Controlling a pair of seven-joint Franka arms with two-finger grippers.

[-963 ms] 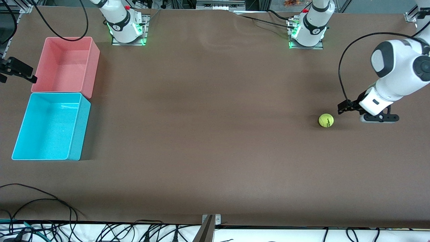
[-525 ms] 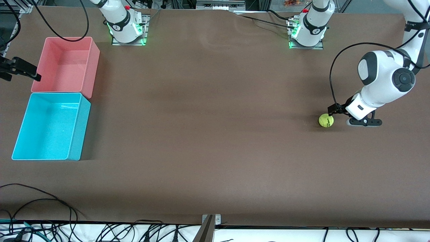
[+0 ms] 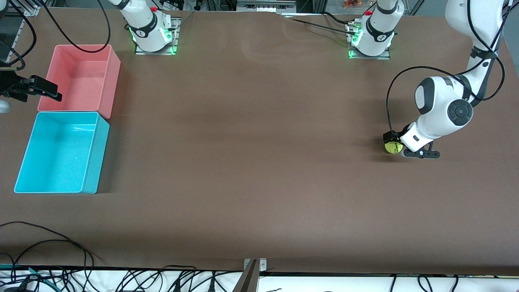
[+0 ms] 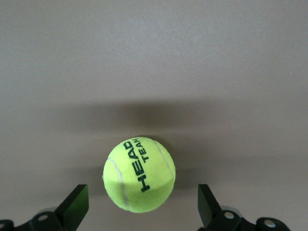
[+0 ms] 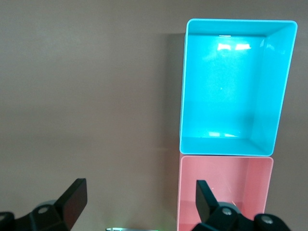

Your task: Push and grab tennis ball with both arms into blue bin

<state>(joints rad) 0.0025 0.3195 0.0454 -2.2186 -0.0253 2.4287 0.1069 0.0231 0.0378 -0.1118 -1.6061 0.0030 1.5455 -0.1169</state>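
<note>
The tennis ball (image 3: pixel 392 147), yellow-green with black lettering, lies on the brown table toward the left arm's end. My left gripper (image 3: pixel 392 138) is low at the ball, open, and the ball sits just inside the gap between its fingers. In the left wrist view the ball (image 4: pixel 139 174) is centred between the two black fingertips of the left gripper (image 4: pixel 140 199), clear of both. The blue bin (image 3: pixel 96 154) stands empty at the right arm's end. My right gripper (image 3: pixel 56 91) is open and empty over the table's edge beside the pink bin; the right wrist view shows it (image 5: pixel 139 192) and the blue bin (image 5: pixel 231 91).
A pink bin (image 3: pixel 110 81) of the same shape touches the blue bin, farther from the front camera; it also shows in the right wrist view (image 5: pixel 224 192). A wide stretch of bare brown table lies between ball and bins. Cables hang along the table's near edge.
The left arm has swung in toward the ball until its open fingers reach it; the ball has stayed about in place. The right gripper has moved toward the pink bin.
</note>
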